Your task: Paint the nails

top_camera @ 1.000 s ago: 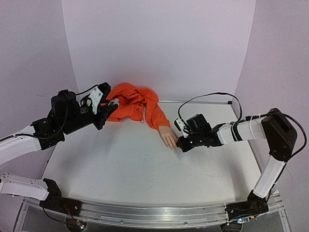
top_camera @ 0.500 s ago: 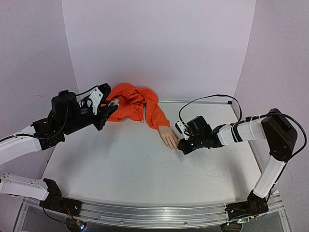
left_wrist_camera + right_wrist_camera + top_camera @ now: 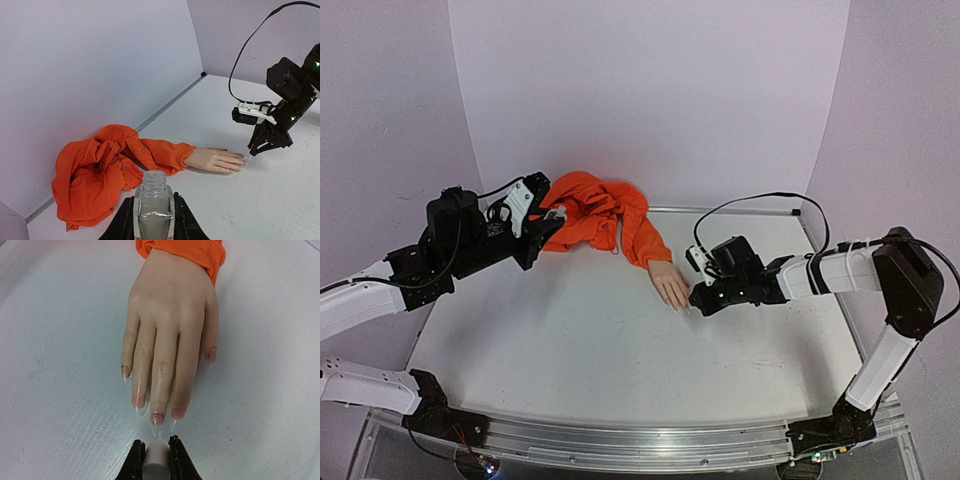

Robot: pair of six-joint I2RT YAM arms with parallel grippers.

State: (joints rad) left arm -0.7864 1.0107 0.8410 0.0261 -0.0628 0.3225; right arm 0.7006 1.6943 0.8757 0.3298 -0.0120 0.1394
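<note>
A flesh-coloured mannequin hand (image 3: 170, 335) with an orange sleeve (image 3: 610, 220) lies flat on the white table, fingers toward the right arm. Its nails (image 3: 157, 419) are long, pale and pointed. My right gripper (image 3: 157, 452) is shut on a white brush cap (image 3: 157, 460), its tip just short of the middle fingernail. It also shows in the top view (image 3: 698, 298) at the fingertips. My left gripper (image 3: 153, 220) is shut on a small clear bottle (image 3: 153, 205), open at the neck, held upright near the bunched sleeve (image 3: 100, 170).
Pale walls stand at the back and both sides. A metal strip (image 3: 740, 210) runs along the table's far edge. A black cable (image 3: 760, 197) loops above the right arm.
My right gripper has shifted slightly right and away from the hand's fingertips. The left arm and bottle have not moved.
</note>
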